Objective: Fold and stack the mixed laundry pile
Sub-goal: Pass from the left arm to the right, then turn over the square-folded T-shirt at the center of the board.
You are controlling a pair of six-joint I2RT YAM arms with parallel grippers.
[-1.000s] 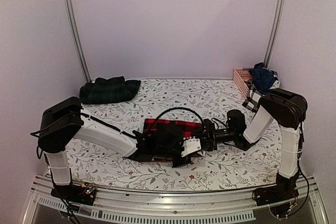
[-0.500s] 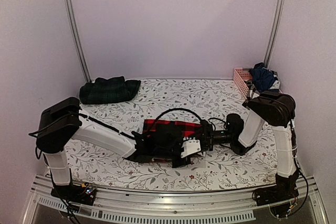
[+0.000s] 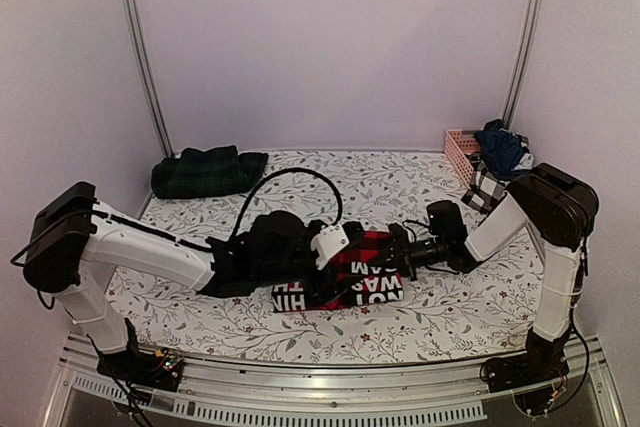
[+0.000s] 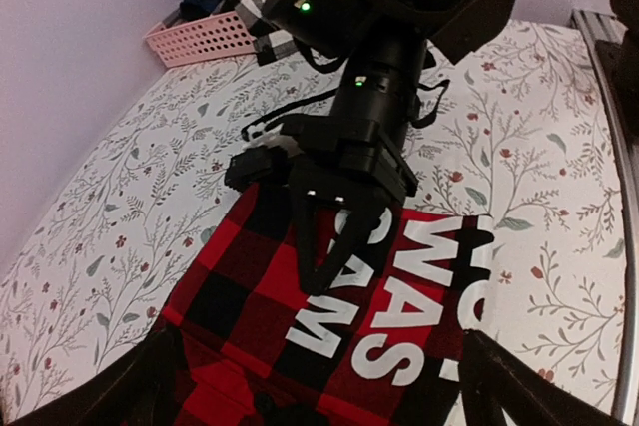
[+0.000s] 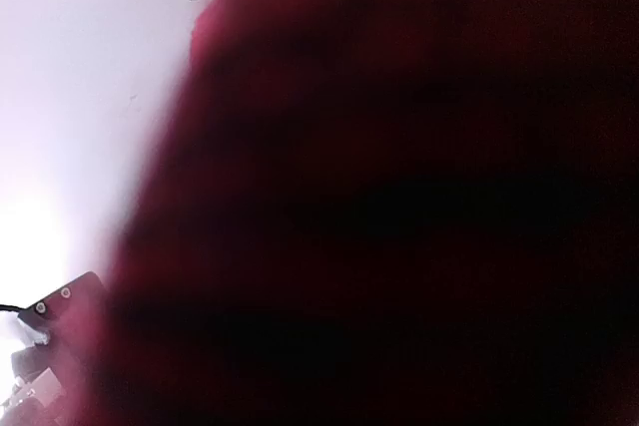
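**Top view.** The flannel shirt point(image 3: 345, 285) lies as a folded block at the near middle of the table cloth point(image 3: 400, 187), white lettering up. The left gripper point(image 3: 335, 247) is over its left part and the right gripper point(image 3: 395, 259) is at its right edge. The tartan piece point(image 3: 208, 172) rests well apart at far left. The dark clothes point(image 3: 500, 145) sit in the basket point(image 3: 460, 152).

**Left wrist view.** The left gripper's jaws stand wide apart and hold nothing. The right gripper's jaws are closed, tips pinched into the checked cloth.

**Right wrist view.** Blurred red cloth covers the lens, so the fingers cannot be seen.

**Handling.** The shirt is probably light, limp and non-slip. Grip a folded edge through all layers, or the fold may slump.
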